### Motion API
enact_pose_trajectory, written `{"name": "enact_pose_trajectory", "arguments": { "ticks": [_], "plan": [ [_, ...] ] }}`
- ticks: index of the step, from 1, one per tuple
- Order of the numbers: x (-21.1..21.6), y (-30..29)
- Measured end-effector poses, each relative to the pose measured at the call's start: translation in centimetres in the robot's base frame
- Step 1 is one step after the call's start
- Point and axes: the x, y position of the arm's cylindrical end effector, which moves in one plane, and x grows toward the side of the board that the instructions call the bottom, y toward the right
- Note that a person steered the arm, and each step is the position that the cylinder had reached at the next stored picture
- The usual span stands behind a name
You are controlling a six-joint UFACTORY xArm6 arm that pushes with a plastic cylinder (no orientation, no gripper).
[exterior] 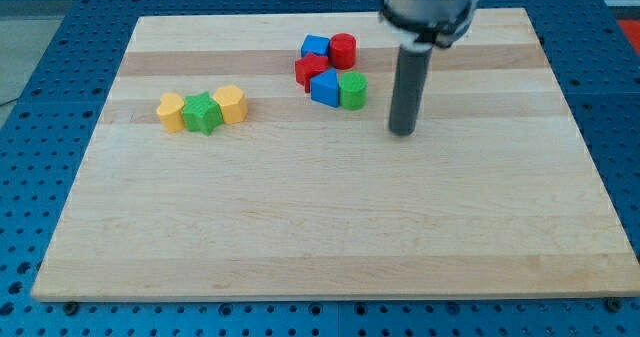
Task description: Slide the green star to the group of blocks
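Observation:
The green star lies at the view's left on the wooden board, touching a yellow block on its left and a yellow block on its right. A group stands at the top centre: a blue block, a red cylinder, a red block, a blue block and a green cylinder. My tip rests on the board to the right of and slightly below the green cylinder, apart from it, far right of the star.
The board lies on a blue perforated table that shows around all its edges. The arm's grey body hangs over the board's top edge above the rod.

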Motion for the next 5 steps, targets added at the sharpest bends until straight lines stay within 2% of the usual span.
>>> {"name": "enact_pose_trajectory", "arguments": {
  "ticks": [1, 2, 5],
  "plan": [
    [-0.3, -7.6],
    [-3.1, -10.5],
    [-7.6, -17.5]
  ]
}}
